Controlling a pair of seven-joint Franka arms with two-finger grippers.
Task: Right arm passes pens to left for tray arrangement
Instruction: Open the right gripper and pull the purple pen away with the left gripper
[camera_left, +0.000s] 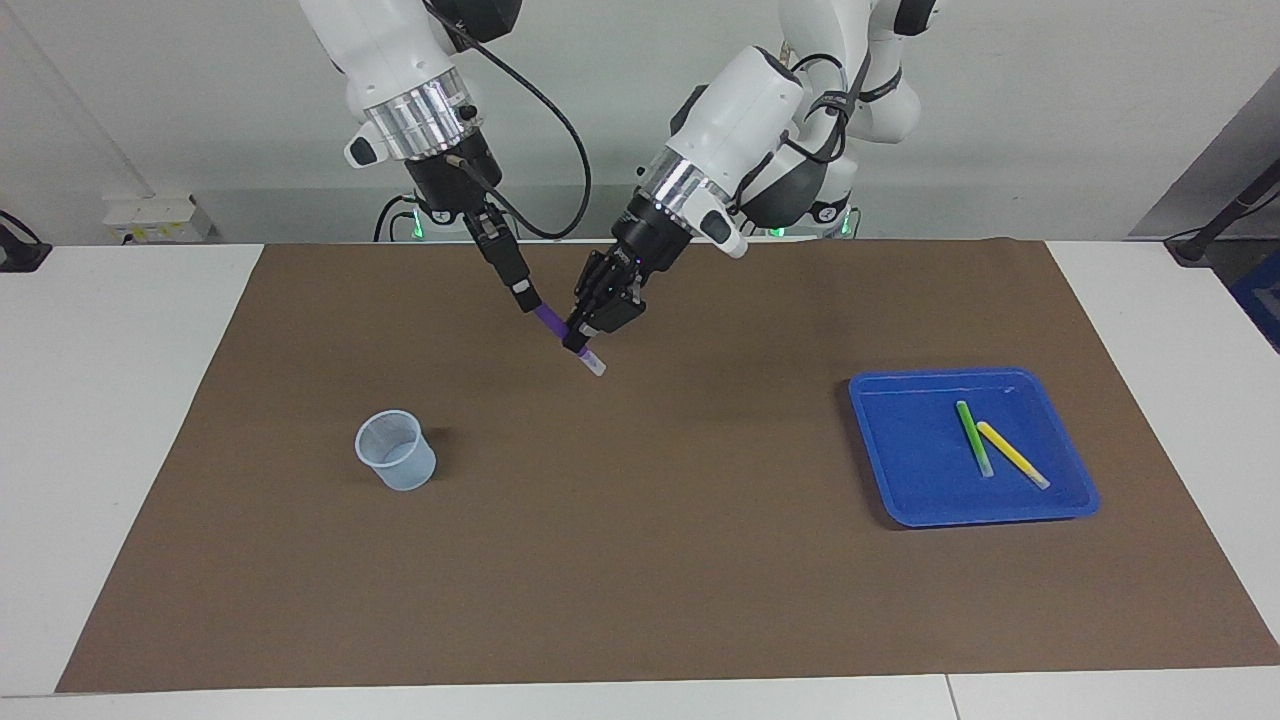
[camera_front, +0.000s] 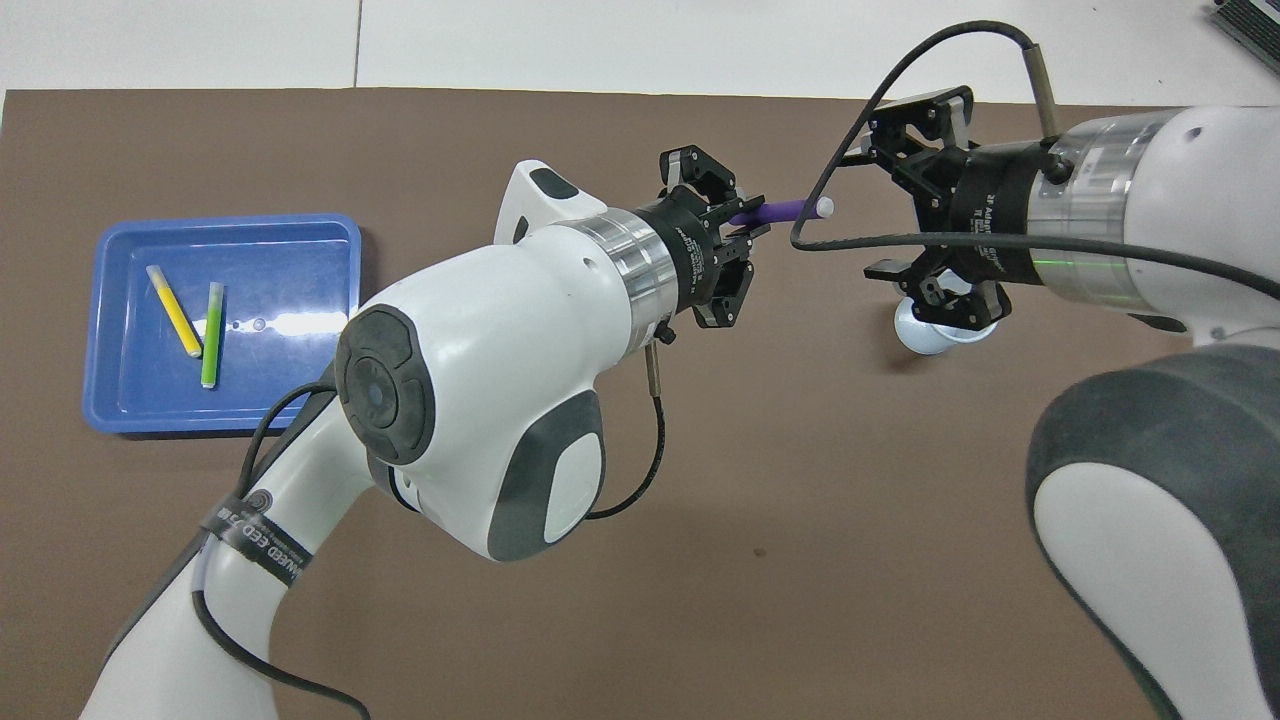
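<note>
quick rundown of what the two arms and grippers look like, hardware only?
Both arms are glossy white jointed shells with dark grey joint patches and a ribbed silver wrist ring. The left arm carries a black band with white lettering on its lower link. A thick black cable loops off the right arm. The left gripper and right gripper are black two-finger linkage types with printed bases.

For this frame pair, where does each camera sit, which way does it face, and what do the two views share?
Facing view: high across the table, looking at the robots; both arms enter from the top, left gripper shut on the purple pen, right gripper open.
Overhead view: above the robots' end, looking forward and steeply down; both arms rise from the bottom.
Shared: the purple pen, blue tray, cup, half a turn apart.
</note>
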